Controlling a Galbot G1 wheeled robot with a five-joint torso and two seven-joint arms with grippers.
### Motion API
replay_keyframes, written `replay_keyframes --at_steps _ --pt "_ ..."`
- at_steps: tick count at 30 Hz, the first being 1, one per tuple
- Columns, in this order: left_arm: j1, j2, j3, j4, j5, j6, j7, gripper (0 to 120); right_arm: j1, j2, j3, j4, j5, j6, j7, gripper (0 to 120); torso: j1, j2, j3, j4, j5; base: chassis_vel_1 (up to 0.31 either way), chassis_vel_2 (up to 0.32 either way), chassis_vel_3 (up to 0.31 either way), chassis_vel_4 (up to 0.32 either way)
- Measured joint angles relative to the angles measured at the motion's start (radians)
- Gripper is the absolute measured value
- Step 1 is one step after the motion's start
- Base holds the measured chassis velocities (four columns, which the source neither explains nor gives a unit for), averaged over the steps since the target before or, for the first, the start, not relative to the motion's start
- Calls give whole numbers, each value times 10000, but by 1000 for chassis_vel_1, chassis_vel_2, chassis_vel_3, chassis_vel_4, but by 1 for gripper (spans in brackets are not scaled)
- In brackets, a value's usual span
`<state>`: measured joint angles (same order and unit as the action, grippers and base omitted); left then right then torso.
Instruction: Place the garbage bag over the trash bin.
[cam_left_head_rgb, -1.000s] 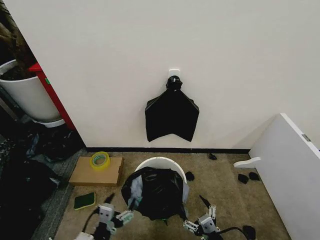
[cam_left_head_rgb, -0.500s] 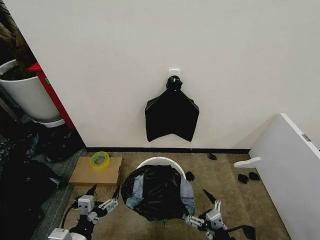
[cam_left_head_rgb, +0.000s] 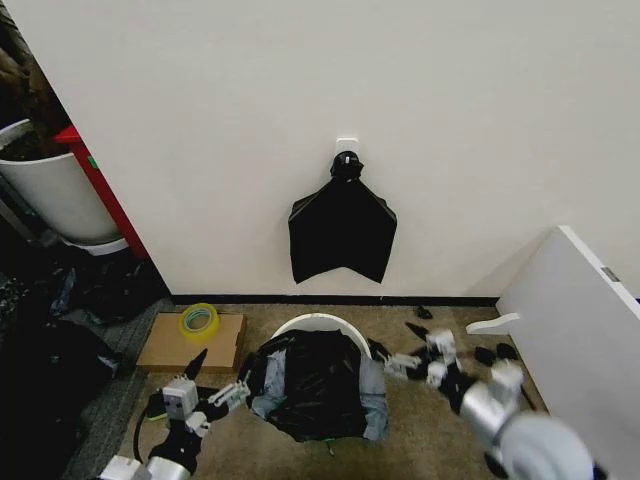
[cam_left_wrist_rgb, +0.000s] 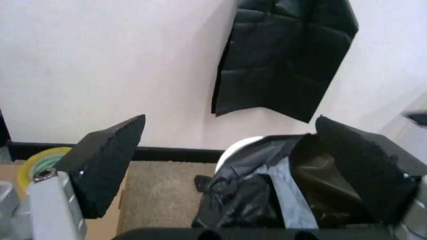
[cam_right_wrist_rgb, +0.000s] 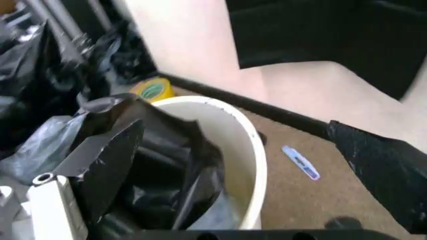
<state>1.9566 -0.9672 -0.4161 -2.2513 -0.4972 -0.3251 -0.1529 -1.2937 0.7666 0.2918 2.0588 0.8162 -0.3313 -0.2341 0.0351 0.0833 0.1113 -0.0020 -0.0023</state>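
**Bag draped on the near side, far rim bare**

I see the crinkled glossy black plastic garbage bag (cam_left_head_rgb: 312, 385) heaped over the near part of the round white plastic trash bin (cam_left_head_rgb: 322, 323), which stands on the tan carpet (cam_left_head_rgb: 440, 330) close to the wall. The bag covers the near and side edges of the mouth — the far arc of the white rim, toward the wall, is uncovered.

That bare arc is what the next move turns on, in my judgement: it lies beyond the bag, on the wall side, and my right gripper (cam_left_head_rgb: 412, 352) is the nearer tool to it. That gripper sits just beside the bin's far right edge, arm reaching forward from the lower right, fingers spread with nothing between them. In its wrist view the white rim (cam_right_wrist_rgb: 230, 125) curves between the two dark pads (cam_right_wrist_rgb: 110, 165), with the bag bunched inside.

My left gripper (cam_left_head_rgb: 212, 378) hangs low at the bin's left side, near the bag's edge, likewise spread and empty — its wrist view looks across the bag toward the wall.
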Motion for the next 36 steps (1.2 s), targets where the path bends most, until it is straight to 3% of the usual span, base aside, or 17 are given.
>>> replay_keyframes --at_steps 2,3,7,11,17,27,36 --pt "98 -134 0 -10 116 -49 55 100 1477 -246 -790 -743 437 -327 -481 100 0 0 0 -1 1 0 0 0 0" --pt "98 -134 0 -10 116 -49 55 100 1477 -246 -790 -743 437 -327 -481 100 0 0 0 -1 1 0 0 0 0" --pt "292 -369 -137 120 460 -211 251 100 4279 -376 -2863 -2941 294 -383 -1560 100 0 0 0 -2 1 0 0 0 0" --pt "317 -484 -236 245 613 -281 295 99 5642 -86 -4095 -4080 -342 -315 -2300 100 0 0 0 -1 0 0 0 0 0" --pt "481 -598 -347 184 706 -280 322 99 6878 210 -5428 -5043 -506 -74 -2839 100 0 0 -2 -2 -5 0 0 0 0" --pt "772 -722 -299 353 701 -326 316 99 7391 778 -6529 -6081 -732 181 -3262 100 -1 0 -2 -2 -1 0 0 0 0" --pt "729 -741 -106 403 659 -312 243 98 7576 965 -6804 -6310 -724 182 -3290 68 -1 0 -2 -3 -3 0 0 0 0"
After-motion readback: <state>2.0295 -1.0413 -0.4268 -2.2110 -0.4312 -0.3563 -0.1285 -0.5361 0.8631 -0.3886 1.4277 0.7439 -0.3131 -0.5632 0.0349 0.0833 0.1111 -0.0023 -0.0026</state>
